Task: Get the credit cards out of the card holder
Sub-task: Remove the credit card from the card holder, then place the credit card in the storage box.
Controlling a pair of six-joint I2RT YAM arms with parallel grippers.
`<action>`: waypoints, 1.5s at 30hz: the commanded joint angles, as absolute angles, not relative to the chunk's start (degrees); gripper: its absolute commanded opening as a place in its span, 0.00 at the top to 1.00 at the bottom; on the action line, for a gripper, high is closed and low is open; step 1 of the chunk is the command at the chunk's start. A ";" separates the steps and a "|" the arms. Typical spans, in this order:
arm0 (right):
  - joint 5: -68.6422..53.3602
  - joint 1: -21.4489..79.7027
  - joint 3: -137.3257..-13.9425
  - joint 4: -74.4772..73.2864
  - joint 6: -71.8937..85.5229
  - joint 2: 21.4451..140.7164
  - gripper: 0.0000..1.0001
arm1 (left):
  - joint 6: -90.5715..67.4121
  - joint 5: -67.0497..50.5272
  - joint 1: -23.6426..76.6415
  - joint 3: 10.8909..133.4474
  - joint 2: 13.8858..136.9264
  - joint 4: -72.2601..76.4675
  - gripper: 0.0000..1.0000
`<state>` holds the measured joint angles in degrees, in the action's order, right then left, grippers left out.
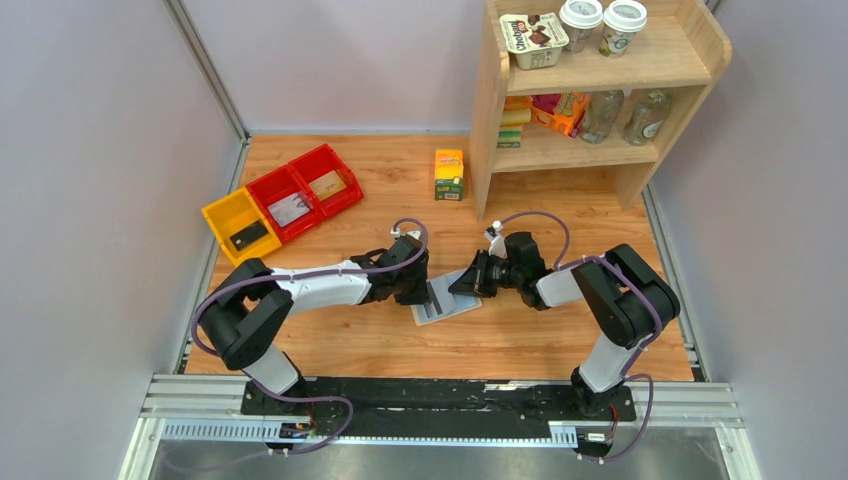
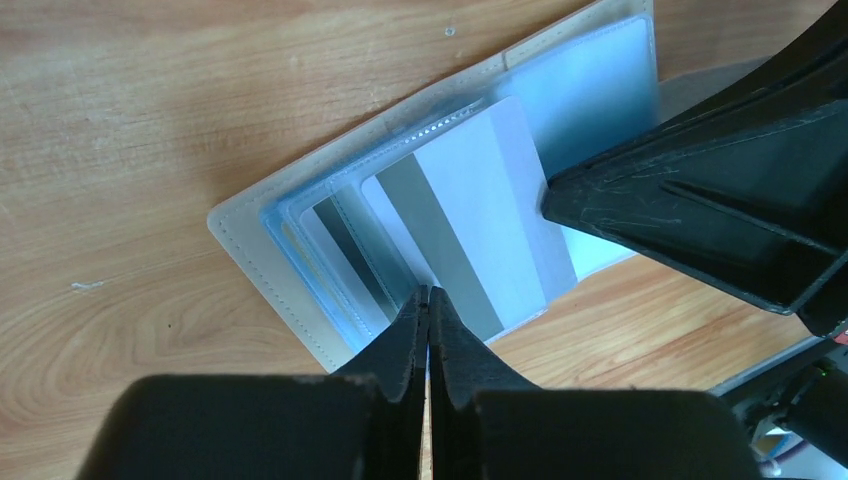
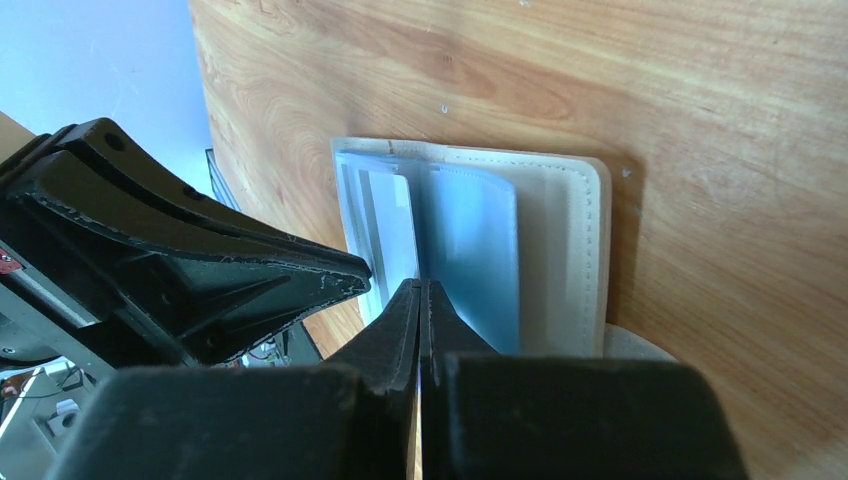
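The card holder (image 1: 447, 300) lies spread open on the wooden table between my two grippers, beige edge (image 2: 260, 250) outside and light blue inside (image 3: 470, 240). A whitish credit card with a grey stripe (image 2: 470, 220) lies on its sleeves, partly slid out. A second card with a dark stripe (image 2: 345, 240) sits deeper in a sleeve. My left gripper (image 2: 428, 292) is shut, its tips at the striped card's near edge. My right gripper (image 3: 421, 283) is shut, its tips on the blue inner sleeve, opposite the left gripper (image 1: 425, 285).
Red bins (image 1: 310, 190) and a yellow bin (image 1: 240, 225) with small flat items stand at the back left. A small juice carton (image 1: 449, 175) stands beside a wooden shelf (image 1: 600, 150) with cups and bottles at the back right. Walls close both sides.
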<state>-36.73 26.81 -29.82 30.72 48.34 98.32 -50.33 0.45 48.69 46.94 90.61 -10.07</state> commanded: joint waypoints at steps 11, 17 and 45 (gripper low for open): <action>-39.55 26.63 -31.73 31.11 46.85 102.13 0.79 | -53.09 -0.18 48.96 44.03 93.08 -10.11 1.00; -40.69 26.37 -31.64 32.08 46.76 102.04 1.00 | -53.35 -0.18 49.04 43.68 92.90 -10.20 1.00; -0.03 40.32 -39.72 -11.51 18.56 62.23 1.00 | -53.17 1.50 42.64 48.86 68.04 -20.73 0.34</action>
